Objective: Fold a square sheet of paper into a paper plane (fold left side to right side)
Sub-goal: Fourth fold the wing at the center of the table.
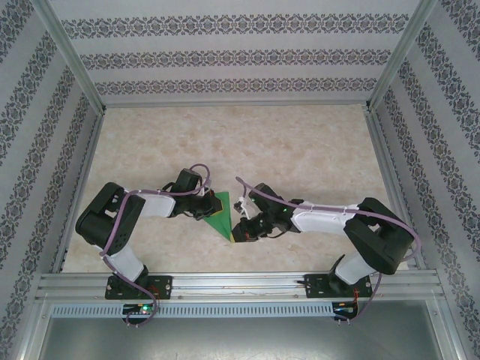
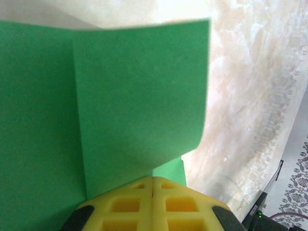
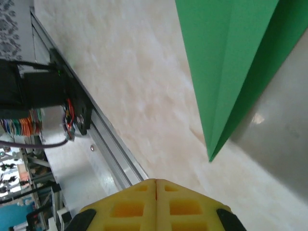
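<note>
The left fingers (image 2: pixel 146 207) are closed, and they seem to pinch the near edge of the paper (image 2: pixel 139 96). A green flap rises straight ahead of their tips, off the tabletop (image 2: pixel 250 106) and a little curved, and its far edge is blurred. To the left of these fingers there is more of the same sheet, darker, which meets the flap along a straight crease. To their right is bare marbled surface. The right fingers (image 3: pixel 162 209) are also closed, pad against pad, and they hold nothing. The paper (image 3: pixel 231 57) is ahead of them and to their right, apart from them. It ends in a sharp point directed toward the fingers, and a long crease runs up from this point. To the left of these fingers runs a metal rail (image 3: pixel 110 149). From above, the paper (image 1: pixel 217 216) is a green pointed shape between the two pairs of fingers. The left ones are at its left edge and the right ones just beside its near tip.
</note>
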Controlling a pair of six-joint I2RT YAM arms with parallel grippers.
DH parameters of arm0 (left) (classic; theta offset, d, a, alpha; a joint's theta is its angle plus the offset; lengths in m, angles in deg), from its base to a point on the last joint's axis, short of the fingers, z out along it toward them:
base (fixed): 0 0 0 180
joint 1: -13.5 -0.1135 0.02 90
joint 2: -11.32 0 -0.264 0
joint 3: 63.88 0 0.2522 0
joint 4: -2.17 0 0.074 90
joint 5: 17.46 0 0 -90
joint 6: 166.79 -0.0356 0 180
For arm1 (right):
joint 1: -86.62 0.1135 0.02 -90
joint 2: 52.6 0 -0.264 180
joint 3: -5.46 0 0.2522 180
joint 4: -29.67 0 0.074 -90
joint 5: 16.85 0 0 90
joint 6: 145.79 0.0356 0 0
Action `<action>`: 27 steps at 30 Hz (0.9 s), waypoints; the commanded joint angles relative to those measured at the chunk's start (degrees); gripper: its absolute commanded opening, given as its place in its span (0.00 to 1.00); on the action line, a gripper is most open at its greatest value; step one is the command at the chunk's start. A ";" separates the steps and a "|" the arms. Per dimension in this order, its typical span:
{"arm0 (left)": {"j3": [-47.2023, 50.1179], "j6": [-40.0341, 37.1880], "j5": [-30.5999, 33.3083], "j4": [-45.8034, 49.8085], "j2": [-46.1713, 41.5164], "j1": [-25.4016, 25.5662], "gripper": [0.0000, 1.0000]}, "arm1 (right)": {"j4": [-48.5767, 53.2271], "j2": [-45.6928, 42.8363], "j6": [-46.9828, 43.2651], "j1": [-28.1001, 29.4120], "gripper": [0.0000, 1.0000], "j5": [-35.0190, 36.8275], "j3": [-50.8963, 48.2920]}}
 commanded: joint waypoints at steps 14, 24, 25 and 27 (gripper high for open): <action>1.38 -1.05 6.63 5.77 0.90 0.32 0.05 | -7.13 13.89 3.30 0.52 0.00 11.88 9.13; 1.03 -1.13 6.84 6.21 0.99 0.31 0.05 | -3.82 15.63 2.65 0.58 0.00 14.20 7.74; 1.04 -1.18 6.89 6.29 0.90 0.31 0.05 | -3.48 15.74 2.57 0.55 0.00 14.37 7.58; 0.97 -1.12 6.93 6.35 0.56 0.31 0.06 | -2.38 15.96 2.16 0.60 0.00 14.96 7.43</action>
